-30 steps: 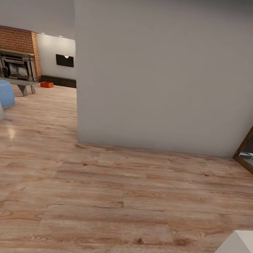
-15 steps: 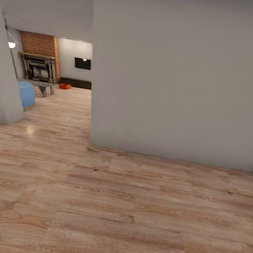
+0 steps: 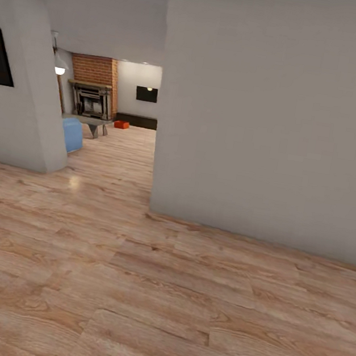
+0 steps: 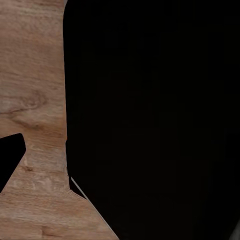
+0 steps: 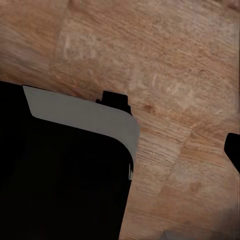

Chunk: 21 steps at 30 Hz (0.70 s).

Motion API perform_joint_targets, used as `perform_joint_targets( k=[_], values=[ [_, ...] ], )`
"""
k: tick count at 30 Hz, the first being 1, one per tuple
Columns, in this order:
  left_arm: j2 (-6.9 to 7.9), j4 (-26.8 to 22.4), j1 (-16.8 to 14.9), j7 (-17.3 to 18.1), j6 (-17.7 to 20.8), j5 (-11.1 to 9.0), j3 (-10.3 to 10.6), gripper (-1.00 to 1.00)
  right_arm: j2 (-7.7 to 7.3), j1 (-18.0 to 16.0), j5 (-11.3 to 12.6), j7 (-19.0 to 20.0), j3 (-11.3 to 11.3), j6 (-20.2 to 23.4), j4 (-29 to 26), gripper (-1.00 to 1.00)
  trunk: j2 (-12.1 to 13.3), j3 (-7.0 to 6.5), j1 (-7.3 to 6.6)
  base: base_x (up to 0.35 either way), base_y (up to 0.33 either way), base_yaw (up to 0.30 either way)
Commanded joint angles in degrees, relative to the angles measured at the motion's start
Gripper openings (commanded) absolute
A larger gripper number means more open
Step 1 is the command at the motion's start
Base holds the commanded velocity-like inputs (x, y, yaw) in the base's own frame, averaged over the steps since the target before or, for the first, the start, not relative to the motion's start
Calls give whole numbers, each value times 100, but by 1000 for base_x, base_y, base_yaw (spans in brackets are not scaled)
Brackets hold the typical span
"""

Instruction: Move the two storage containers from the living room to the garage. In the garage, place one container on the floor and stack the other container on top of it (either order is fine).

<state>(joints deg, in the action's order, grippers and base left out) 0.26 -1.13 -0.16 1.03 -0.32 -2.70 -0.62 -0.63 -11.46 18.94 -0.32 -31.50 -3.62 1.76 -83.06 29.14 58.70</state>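
Note:
One orange-red storage container (image 3: 121, 125) sits small and far off on the light wood planks of the living room, near the brick fireplace (image 3: 91, 92). The second container is out of view. Neither the garage nor its concrete floor shows. In the left wrist view, one dark finger (image 4: 10, 155) of my left gripper (image 4: 117, 160) stands at the picture's edge over wood planks, with nothing held. In the right wrist view, a dark finger (image 5: 232, 150) of my right gripper (image 5: 122, 150) also sits at the far edge, with bare planks beside it. Both look open.
A large grey-white wall (image 3: 266, 129) blocks the right side, its corner at the passage. Another wall corner (image 3: 26, 119) bounds the left. Beyond the gap stand a blue sofa (image 3: 73, 134) and a low table (image 3: 93, 123). Wood flooring (image 3: 154, 289) stretches ahead.
The camera has turned left: the passage to the living room now sits nearer the picture's middle. The white box and the wooden door frame at the right have left the picture.

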Motion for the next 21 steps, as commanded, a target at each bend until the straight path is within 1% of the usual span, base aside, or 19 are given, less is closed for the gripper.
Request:
perform_joint_targets(
  k=[1, 5, 8, 21],
  values=[
    [1, -1, -2, 11, -3, -28, -5, 100, 3, -5, 48, -2, -47, -33, 17, 100, -2, 5, 3, 322, 0, 300],
    [1, -1, -2, 11, -6, -28, -4, 100, 2, -5, 48, -2, -49, -33, 17, 100, -2, 5, 3, 322, 0, 298],
    [1, -1, -2, 11, -8, -28, -5, 100, 2, -5, 48, 4, -46, -33, 17, 100, -2, 5, 3, 322, 0, 178],
    [1, -1, -2, 11, -4, -28, -1, 100, 2, -5, 44, 15, -49, -33, 17, 100, -2, 5, 3, 322, 0, 16]
  ],
)
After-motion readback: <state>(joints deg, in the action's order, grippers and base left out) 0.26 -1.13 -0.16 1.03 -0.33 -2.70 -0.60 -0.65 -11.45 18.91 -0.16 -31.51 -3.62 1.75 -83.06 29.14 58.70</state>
